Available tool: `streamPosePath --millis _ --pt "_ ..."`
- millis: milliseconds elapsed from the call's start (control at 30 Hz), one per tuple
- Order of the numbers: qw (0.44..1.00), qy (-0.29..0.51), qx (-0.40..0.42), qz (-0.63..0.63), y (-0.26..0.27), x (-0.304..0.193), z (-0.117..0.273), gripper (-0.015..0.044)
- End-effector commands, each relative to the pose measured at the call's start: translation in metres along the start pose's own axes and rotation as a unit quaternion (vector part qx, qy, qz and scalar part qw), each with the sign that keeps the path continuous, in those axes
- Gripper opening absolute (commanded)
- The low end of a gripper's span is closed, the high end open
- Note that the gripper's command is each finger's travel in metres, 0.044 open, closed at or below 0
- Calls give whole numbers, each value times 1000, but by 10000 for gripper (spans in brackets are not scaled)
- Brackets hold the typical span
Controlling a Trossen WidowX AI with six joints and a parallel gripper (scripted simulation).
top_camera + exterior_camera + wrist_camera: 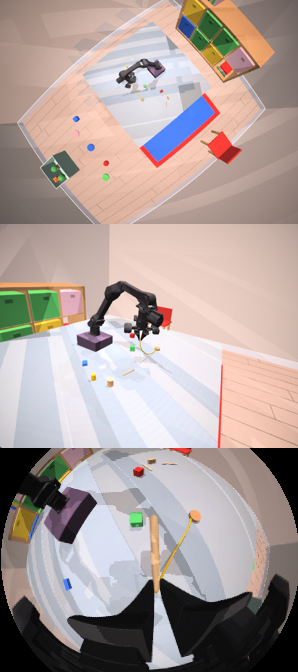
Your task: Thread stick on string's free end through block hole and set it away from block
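My gripper (140, 339) (156, 582) is shut on a thin wooden stick (155, 543) near its string end, above the table. The stick points away from the fingertips. The yellow string (137, 92) (142, 348) (176, 552) hangs slack from the stick's end by the fingertips to the round orange-brown button (142, 99) (157, 349) (195, 516) on the table. A small tan block (168, 97) (151, 461) stands beyond the red cube, far from the gripper. It looks like the wooden block, but its hole cannot be made out. In the exterior view it cannot be seen.
A green cube (144, 85) (132, 348) (136, 519) and a red cube (162, 91) (132, 335) (138, 471) lie on the table. Loose sticks (166, 104) (170, 463) lie near the tan block, another stick (128, 372) near a tan cylinder (110, 382), yellow cylinder (93, 376) and blue cube (85, 362).
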State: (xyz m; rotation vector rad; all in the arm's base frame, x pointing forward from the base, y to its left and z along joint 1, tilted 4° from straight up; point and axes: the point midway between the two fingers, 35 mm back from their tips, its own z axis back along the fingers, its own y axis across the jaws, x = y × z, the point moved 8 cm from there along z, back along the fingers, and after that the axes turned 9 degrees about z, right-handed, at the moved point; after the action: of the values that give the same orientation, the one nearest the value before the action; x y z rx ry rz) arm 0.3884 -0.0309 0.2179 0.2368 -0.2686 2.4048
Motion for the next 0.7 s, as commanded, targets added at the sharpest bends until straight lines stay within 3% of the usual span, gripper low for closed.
streamPosePath --millis 0,667 --pt "1000 4 2 3 0 0 -1 0" --pt "999 46 13 2 -8 3 -27 0"
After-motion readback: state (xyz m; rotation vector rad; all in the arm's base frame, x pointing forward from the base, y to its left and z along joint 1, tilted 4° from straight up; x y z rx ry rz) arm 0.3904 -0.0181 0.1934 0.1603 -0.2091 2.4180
